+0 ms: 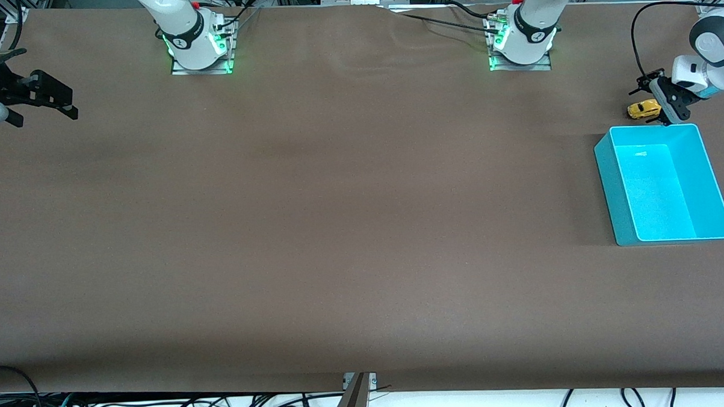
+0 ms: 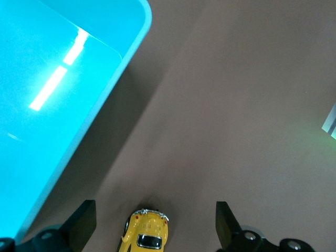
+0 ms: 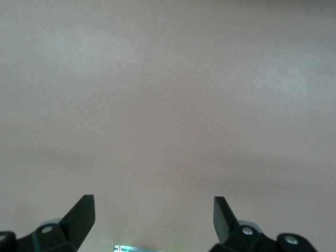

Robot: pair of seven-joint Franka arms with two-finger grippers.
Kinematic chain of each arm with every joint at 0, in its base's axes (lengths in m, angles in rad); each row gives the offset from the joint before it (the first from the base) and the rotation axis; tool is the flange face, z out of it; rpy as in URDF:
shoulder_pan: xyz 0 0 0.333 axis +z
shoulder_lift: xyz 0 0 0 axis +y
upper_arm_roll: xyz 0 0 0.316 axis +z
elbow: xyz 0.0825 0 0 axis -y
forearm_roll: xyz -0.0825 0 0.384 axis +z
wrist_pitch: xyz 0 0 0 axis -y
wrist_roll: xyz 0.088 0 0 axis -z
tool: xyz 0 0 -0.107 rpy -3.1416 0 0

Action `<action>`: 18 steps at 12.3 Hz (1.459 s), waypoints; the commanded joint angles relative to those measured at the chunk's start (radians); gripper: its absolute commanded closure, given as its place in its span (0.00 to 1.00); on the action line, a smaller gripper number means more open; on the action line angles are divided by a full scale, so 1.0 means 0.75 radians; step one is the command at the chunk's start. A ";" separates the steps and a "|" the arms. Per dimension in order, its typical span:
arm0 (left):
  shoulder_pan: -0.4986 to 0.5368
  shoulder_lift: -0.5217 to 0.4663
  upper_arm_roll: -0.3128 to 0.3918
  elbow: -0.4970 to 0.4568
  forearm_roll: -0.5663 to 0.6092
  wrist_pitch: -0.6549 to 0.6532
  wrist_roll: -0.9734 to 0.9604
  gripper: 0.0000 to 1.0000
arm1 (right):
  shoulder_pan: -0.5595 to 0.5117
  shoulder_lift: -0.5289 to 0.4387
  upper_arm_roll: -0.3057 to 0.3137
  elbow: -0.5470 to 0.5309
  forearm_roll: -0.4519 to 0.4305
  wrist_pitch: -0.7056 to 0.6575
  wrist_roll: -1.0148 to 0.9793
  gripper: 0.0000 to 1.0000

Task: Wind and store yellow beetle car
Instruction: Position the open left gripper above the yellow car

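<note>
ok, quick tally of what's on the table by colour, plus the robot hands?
Yellow: 1, the yellow beetle car
Cyan: 1, the cyan bin
Black robot hands: 2, the left hand open over the car, the right hand open, waiting at its end of the table
Total: 4

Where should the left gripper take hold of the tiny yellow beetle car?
Across its rounded body sides, from above: the tiny yellow beetle car sits upright on the brown table, lengthwise between the open left gripper fingers, beside the cyan bin.
</note>
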 commanded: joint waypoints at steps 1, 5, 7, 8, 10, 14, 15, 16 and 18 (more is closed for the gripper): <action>0.013 0.063 -0.012 -0.006 -0.037 0.109 0.082 0.00 | 0.009 0.019 -0.011 0.031 0.017 -0.028 -0.023 0.00; 0.016 0.082 -0.012 -0.006 -0.037 0.123 0.082 0.00 | 0.007 0.019 -0.011 0.031 0.019 -0.028 -0.038 0.00; 0.022 0.072 -0.012 -0.006 -0.045 0.113 0.096 0.00 | 0.007 0.019 -0.011 0.031 0.017 -0.026 -0.038 0.00; 0.022 0.067 -0.012 -0.006 -0.045 0.109 0.116 0.00 | 0.007 0.023 -0.011 0.031 0.019 -0.026 -0.038 0.00; 0.048 0.069 -0.012 -0.008 -0.047 0.101 0.122 0.00 | 0.007 0.023 -0.011 0.031 0.017 -0.026 -0.038 0.00; 0.077 0.041 -0.012 -0.008 -0.047 0.050 0.143 0.00 | 0.007 0.023 -0.011 0.031 0.017 -0.026 -0.040 0.00; 0.089 0.043 -0.012 -0.008 -0.047 0.035 0.145 0.00 | 0.007 0.023 -0.011 0.031 0.019 -0.028 -0.038 0.00; 0.095 0.049 -0.012 -0.010 -0.049 0.035 0.147 0.00 | 0.007 0.023 -0.011 0.031 0.019 -0.028 -0.040 0.00; 0.095 0.069 -0.012 -0.010 -0.076 0.041 0.147 0.00 | 0.007 0.023 -0.011 0.031 0.019 -0.028 -0.040 0.00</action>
